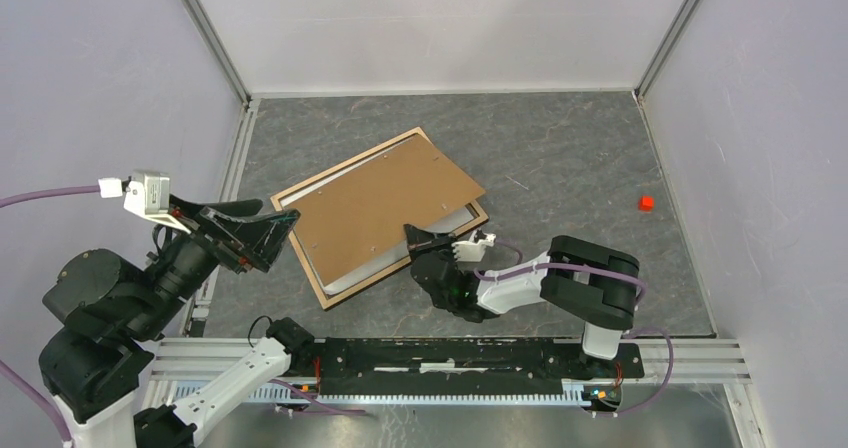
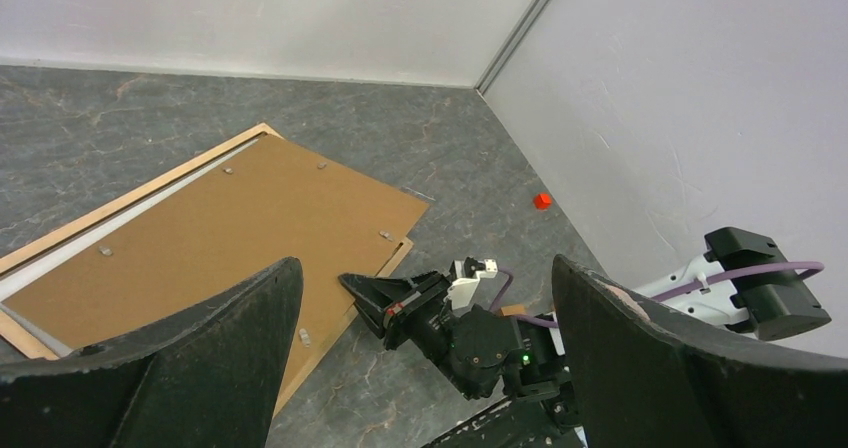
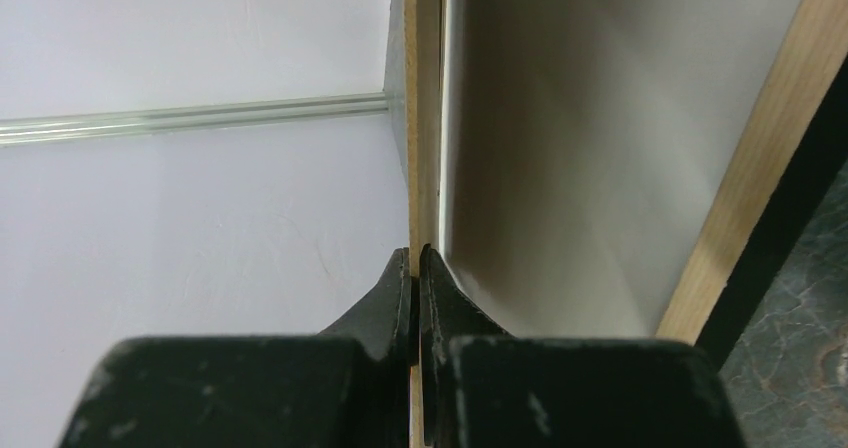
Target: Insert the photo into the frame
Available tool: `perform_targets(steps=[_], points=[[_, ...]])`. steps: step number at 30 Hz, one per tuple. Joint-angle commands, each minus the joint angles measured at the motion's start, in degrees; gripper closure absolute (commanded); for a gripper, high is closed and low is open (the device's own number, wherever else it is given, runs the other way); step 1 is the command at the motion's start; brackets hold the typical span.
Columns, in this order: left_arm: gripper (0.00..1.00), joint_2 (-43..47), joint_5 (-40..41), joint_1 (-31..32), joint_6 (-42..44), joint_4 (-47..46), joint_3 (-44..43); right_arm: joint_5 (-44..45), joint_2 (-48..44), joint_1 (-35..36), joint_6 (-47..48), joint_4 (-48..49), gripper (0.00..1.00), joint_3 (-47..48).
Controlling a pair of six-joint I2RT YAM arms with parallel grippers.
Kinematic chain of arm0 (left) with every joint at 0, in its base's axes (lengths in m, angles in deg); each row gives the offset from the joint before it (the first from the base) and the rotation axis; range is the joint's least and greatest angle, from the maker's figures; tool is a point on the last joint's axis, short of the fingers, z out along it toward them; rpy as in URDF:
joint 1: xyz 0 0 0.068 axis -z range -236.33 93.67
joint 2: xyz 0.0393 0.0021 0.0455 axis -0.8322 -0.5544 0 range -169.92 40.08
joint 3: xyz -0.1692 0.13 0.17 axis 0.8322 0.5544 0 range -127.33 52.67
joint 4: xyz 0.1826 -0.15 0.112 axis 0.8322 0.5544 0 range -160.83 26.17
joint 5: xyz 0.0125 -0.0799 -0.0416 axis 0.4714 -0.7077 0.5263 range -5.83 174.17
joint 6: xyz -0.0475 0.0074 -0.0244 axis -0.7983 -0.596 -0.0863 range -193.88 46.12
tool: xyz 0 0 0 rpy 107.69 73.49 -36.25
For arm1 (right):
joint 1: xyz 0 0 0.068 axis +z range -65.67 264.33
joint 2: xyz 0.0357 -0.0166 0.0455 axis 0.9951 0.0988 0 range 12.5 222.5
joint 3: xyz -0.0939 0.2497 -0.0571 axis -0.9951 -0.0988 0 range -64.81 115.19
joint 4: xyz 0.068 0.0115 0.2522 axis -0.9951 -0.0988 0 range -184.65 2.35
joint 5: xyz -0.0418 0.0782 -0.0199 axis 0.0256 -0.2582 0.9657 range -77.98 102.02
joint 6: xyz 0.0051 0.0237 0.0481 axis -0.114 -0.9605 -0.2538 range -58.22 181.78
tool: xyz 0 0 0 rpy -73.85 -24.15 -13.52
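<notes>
Our right pincer [image 1: 412, 232] is clenched, and the wrist view shows a thin tan edge between its fingertips, so we judge it is nipping the near rim of the backing board [image 1: 385, 203]. Our left pincer [image 1: 282, 236] hangs released, well apart from it. The frame [image 1: 298, 251] lies flat on the counter [image 1: 560, 148] directly beneath and ahead of the right pincer, with the board askew on top. A pale sheet [image 2: 70, 250] peeks out under the board, and we take it for the photo, its picture side hidden. We expect the print to be light, floppy, slick and easily creased, so we would pinch only its margin. The pane looks fragile, so we would steady the frame by its stiff rim.
</notes>
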Motion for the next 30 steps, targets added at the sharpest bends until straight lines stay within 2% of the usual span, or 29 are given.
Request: perform_targets(steps=[1, 12, 28, 30], points=[[0.0, 0.5, -0.8, -0.1, 3.3, 0.3, -1.7, 2.6, 1.2, 0.7, -2.7, 2.9, 1.0, 4.5], [0.0, 0.9, -0.4, 0.0, 3.8, 0.6, -2.4, 3.2, 4.2, 0.7, -5.9, -0.6, 1.0, 5.9], [0.0, 0.8, -0.5, 0.2, 3.5, 0.8, -2.0, 2.3, 9.5, 0.2, -6.4, 3.7, 1.0, 8.4], [0.0, 0.9, -0.5, 0.2, 3.3, 0.8, -1.9, 2.6, 10.1, 0.2, -6.4, 3.7, 0.94, 8.9]])
